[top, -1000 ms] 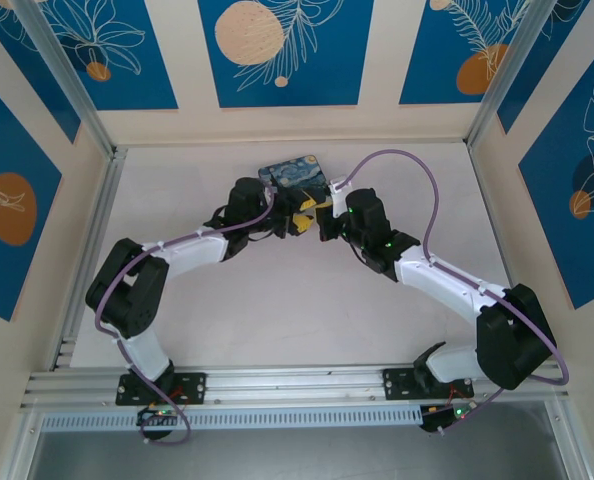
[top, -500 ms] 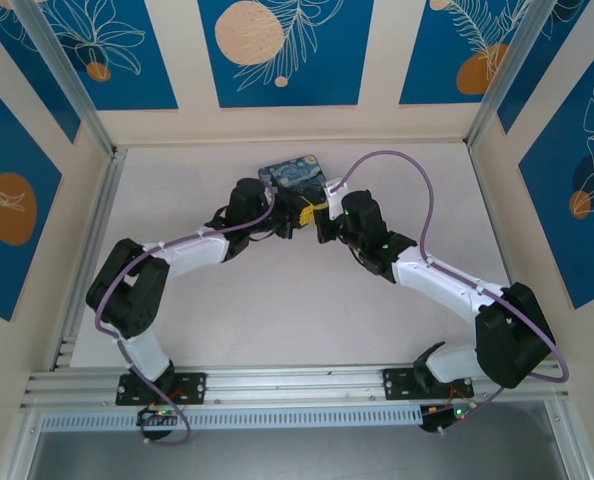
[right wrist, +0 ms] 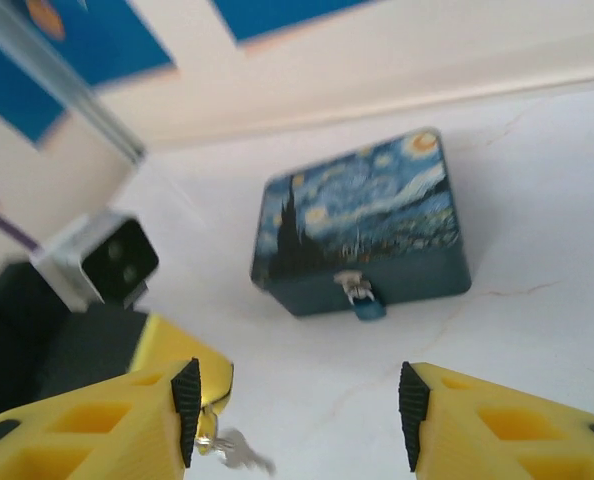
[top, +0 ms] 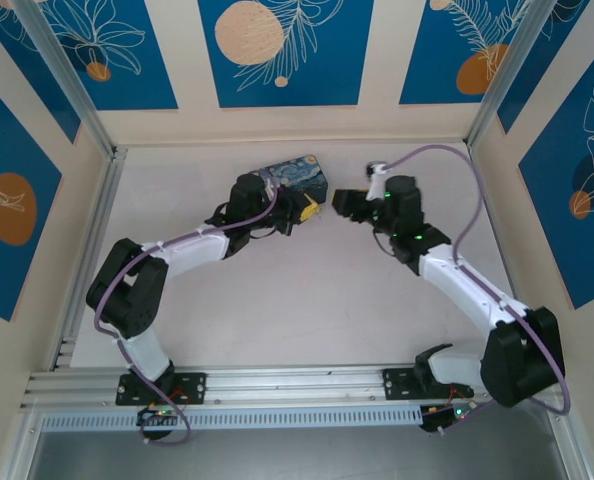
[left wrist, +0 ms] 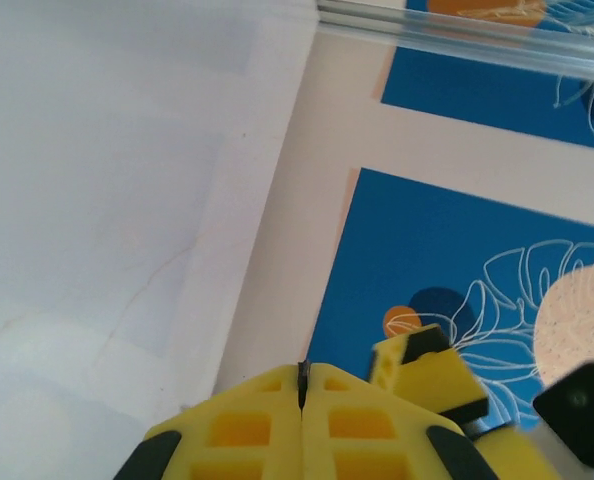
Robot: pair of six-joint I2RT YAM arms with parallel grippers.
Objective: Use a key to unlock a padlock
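One key (right wrist: pixel 235 453) nipped in L pincer (left wrist: pixel 302 388), R pincer (right wrist: pixel 297 405) gaping.

Matt yellow plastic fingers (right wrist: pixel 97 425) of the right hand (right wrist: pixel 297 410), tipped with black pads (right wrist: pixel 186 405), frame a smooth, faintly veined white desk (right wrist: pixel 537 250). Ahead of the hand, a glossy painted box (right wrist: pixel 362 225) carries a padlock (right wrist: pixel 366 309) with a blue body and bright metal shackle. Close beside the hand, a shiny metal key (right wrist: pixel 235 452), blurred.

starry-night box (right wrist: pixel 362 225) swirls blue and yellow; padlock (right wrist: pixel 369 309) bluish, key (right wrist: pixel 239 455) silvery.
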